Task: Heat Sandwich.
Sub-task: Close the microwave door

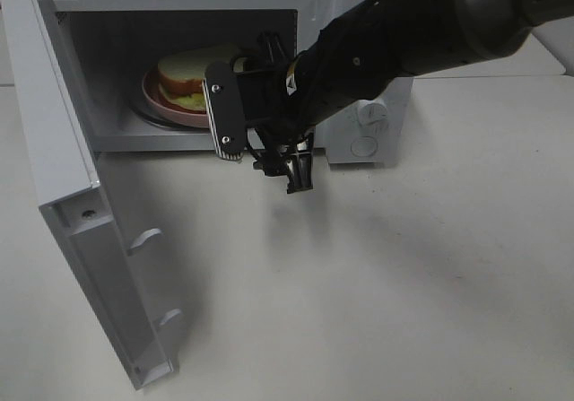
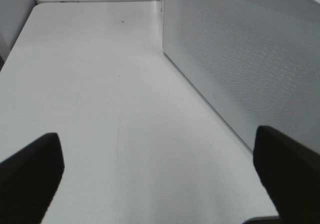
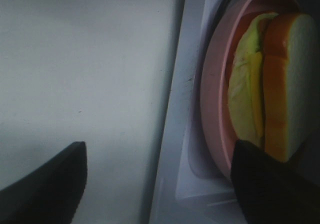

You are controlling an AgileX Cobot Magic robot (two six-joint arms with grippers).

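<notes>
The sandwich, pale bread with yellow and red filling, lies on a round pink plate inside the open white microwave. My right gripper reaches across to the oven's mouth and stands open. One wide finger is in front of the sill, the other beside the plate. In the right wrist view the sandwich and plate sit next to one finger, with nothing between the jaws of the right gripper. My left gripper is open over bare table and is out of the high view.
The microwave door hangs wide open to the left, reaching toward the table's front. The white table spreads to the right and front. In the left wrist view the oven's perforated door runs beside the left gripper.
</notes>
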